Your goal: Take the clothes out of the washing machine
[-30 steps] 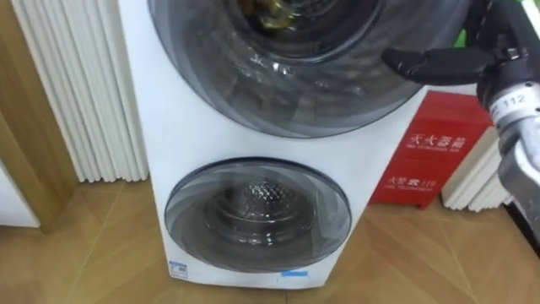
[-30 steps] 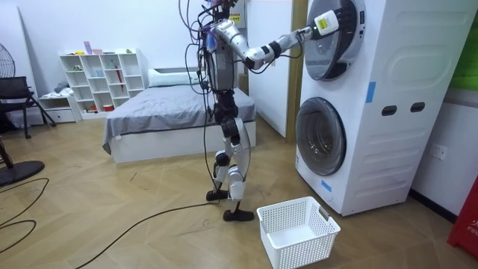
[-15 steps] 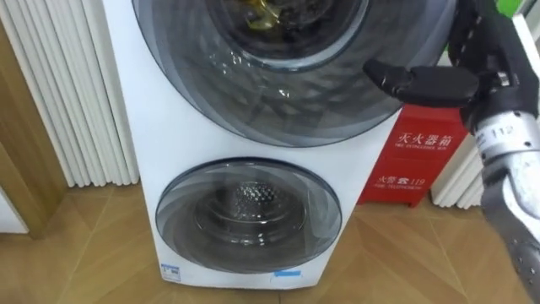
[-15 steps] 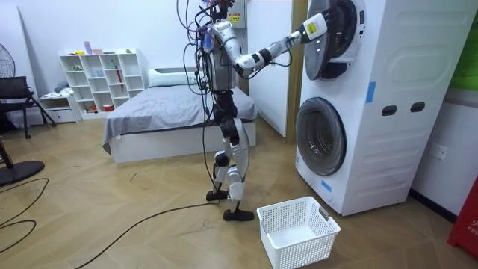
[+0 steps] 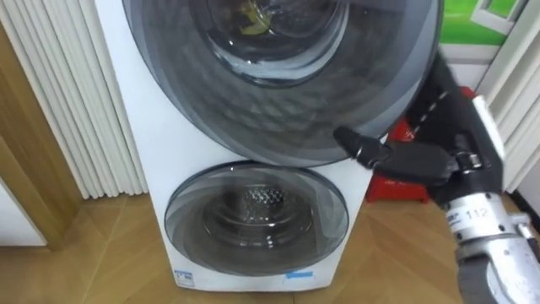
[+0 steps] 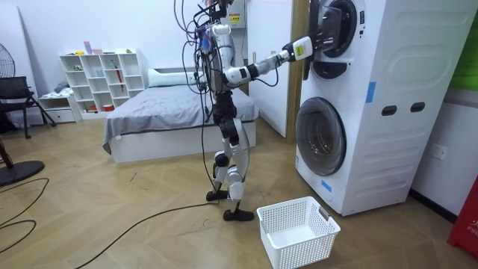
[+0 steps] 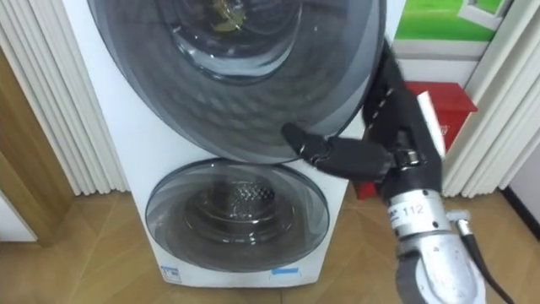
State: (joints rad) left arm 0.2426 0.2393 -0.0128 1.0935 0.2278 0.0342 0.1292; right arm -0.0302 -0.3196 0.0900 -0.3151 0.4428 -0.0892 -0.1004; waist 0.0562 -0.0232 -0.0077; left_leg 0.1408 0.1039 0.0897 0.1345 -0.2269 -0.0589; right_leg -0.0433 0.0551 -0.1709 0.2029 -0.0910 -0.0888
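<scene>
Barely begun: the open right hand (image 5: 419, 160) is against the rim of the upper door (image 5: 253, 101) of the washing machine (image 6: 396, 134), which stands partly ajar, the clothes (image 5: 251, 15) lie inside behind its glass, and the basket (image 6: 297, 233) on the floor is empty.

A herringbone wood floor (image 6: 112, 217) is shown below a white wall (image 6: 45, 30). A bed (image 6: 164, 112) under a grey cover is set at the floor's far edge, beside a white shelf unit (image 6: 104, 75). A dark chair (image 6: 15, 93) is placed at the floor's far left corner.

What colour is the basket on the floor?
White, a lattice-walled basket; clearest in the room view.
</scene>
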